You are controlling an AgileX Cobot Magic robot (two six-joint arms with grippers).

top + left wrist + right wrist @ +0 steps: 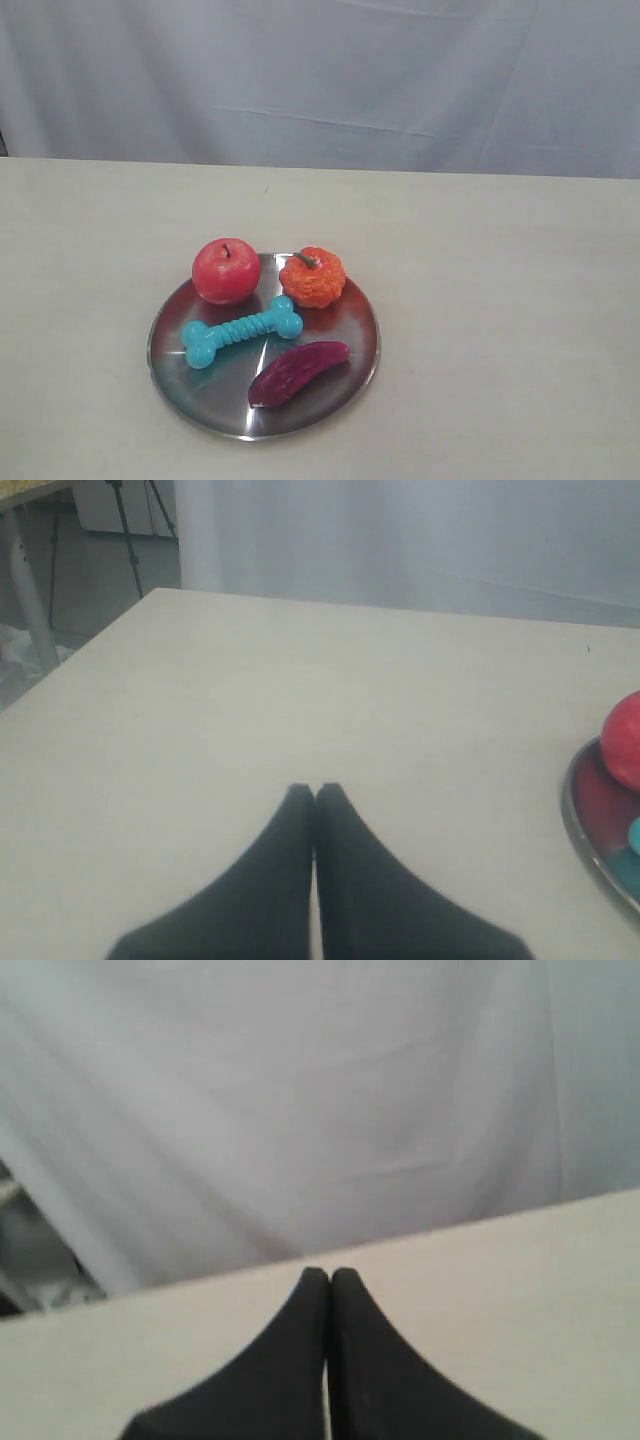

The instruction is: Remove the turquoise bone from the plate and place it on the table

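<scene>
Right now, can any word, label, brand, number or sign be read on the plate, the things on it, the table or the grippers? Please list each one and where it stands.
None. No view shows any readable text: the plate, bone, apple, pumpkin, purple vegetable, table, curtain, left gripper and right gripper are all unmarked.

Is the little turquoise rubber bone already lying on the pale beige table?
No, the turquoise bone lies on the round shiny steel plate, between the red apple and the dark purple vegetable.
</scene>
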